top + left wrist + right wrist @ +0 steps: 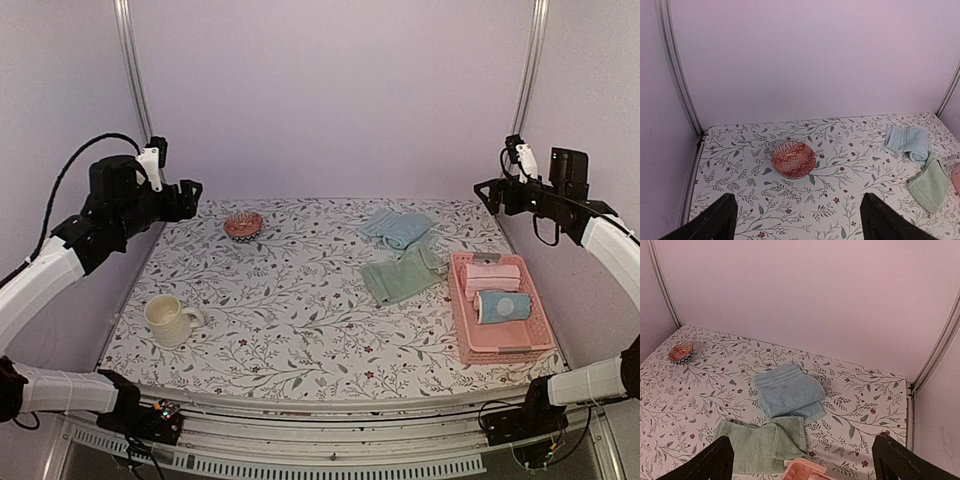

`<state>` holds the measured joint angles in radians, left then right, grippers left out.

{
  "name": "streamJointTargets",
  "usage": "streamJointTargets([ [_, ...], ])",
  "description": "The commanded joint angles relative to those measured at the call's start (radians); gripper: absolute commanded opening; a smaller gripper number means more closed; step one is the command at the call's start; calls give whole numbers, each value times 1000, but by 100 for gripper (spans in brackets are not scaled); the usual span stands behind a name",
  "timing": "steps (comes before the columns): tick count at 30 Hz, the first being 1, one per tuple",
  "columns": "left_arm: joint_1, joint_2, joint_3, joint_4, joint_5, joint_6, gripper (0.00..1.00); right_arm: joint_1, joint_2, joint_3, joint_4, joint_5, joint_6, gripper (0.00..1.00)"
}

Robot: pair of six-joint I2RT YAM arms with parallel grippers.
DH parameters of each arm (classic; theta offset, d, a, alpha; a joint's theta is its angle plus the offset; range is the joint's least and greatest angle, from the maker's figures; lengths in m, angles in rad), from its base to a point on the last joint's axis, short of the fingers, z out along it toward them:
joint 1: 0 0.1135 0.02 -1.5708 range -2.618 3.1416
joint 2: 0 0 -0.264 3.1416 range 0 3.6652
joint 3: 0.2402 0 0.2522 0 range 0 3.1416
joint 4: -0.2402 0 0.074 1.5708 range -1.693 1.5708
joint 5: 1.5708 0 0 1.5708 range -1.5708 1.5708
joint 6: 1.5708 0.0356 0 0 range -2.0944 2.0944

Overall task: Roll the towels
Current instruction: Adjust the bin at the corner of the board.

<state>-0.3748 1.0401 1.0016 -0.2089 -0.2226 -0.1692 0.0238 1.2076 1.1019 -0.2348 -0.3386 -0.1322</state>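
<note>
Hovering high at either side, the left tool (188,198) and right tool (488,192) stand released and empty. The green towel (400,275) and blue towel (398,228) lie rumpled and touching at the right rear of the desk (300,310), beside the basket (463,335). Risk: gripping one overlapping edge may drag both, giving a crooked roll.

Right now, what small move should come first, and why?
Probably lower the right gripper toward the sage green towel. Both it and the light blue towel lie unrolled on the right side of the table, the green one nearer the arm's base; the gripper is open, empty and raised.
</note>
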Motion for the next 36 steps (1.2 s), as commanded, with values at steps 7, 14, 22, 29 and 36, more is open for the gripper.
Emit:
streamJointTargets([
  [7,-129,121,48,-16,174,-37,76,30,-56,-13,-214,-186,-191,87],
  [14,-270,173,3,-15,241,-115,70,166,-98,-59,-390,-216,-380,67],
  [22,-391,329,3,-27,295,-167,64,330,-10,-124,-538,-158,-528,27],
  [29,-480,501,50,-18,332,-180,65,411,101,-159,-591,-34,-580,21],
  [36,-524,630,77,54,342,-269,65,420,221,-149,-607,104,-576,16],
])
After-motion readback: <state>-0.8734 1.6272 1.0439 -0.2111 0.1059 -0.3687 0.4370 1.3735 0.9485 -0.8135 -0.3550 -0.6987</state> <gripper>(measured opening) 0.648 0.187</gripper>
